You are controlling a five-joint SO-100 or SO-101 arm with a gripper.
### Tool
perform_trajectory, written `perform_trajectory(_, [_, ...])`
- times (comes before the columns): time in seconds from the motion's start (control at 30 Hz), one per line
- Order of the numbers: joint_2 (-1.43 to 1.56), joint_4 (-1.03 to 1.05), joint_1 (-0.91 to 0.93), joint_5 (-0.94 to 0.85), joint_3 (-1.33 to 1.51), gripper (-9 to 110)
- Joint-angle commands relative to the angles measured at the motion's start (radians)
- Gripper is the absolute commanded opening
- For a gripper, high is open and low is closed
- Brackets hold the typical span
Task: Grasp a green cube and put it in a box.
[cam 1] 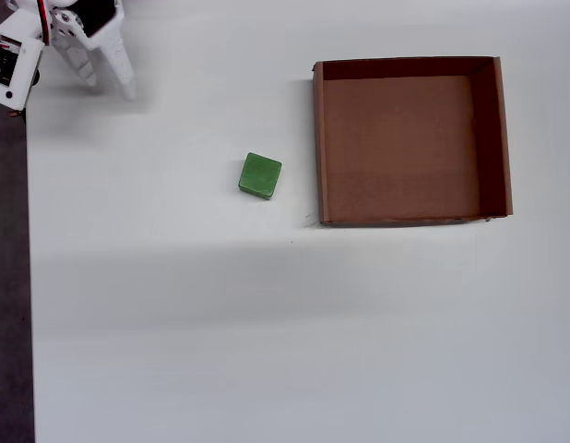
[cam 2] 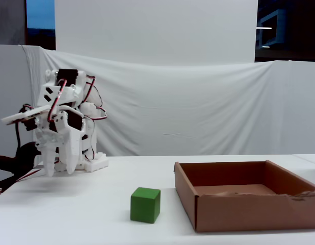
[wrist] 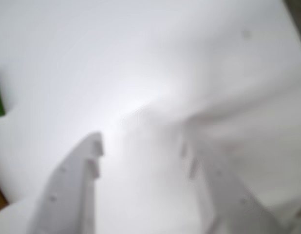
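pincer (cam 2: 59, 171): spread apart, holding nothing, fingertips pointing down above the table (cam 1: 174, 351), near the arm's base
green cube (cam 1: 260, 175): resting on the table, just left of the box in the overhead view, apart from its wall
box (cam 1: 410, 68): nothing inside

wrist view: rides the arm, aimed down at the white table (wrist: 141, 58) from close up, pretty blurry
overhead view: straight down, fairly high, part of the table
fixed view: low at table height, side-on toward the white backdrop (cam 2: 198, 112)
shared: overhead and fixed both catch the green cube (cam 1: 260, 175) (cam 2: 145, 204), the box (cam 1: 319, 148) (cam 2: 239, 214), and the arm (cam 1: 82, 46) (cam 2: 63, 132)
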Motion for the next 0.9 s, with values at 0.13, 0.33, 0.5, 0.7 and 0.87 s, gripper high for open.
perform_trajectory(0.13, [0.005, 0.006, -0.005, 0.005, -0.006, 22])
perform_trajectory(0.33, [0.005, 0.005, -0.035, 0.006, -0.008, 23])
perform_trajectory(0.5, [0.002, -0.117, -0.067, 0.0, -0.009, 23])
perform_trajectory(0.7, [-0.084, -0.288, -0.121, 0.0, -0.067, 23])
perform_trajectory(0.87, [-0.288, -0.242, -0.178, -0.003, -0.252, 23])
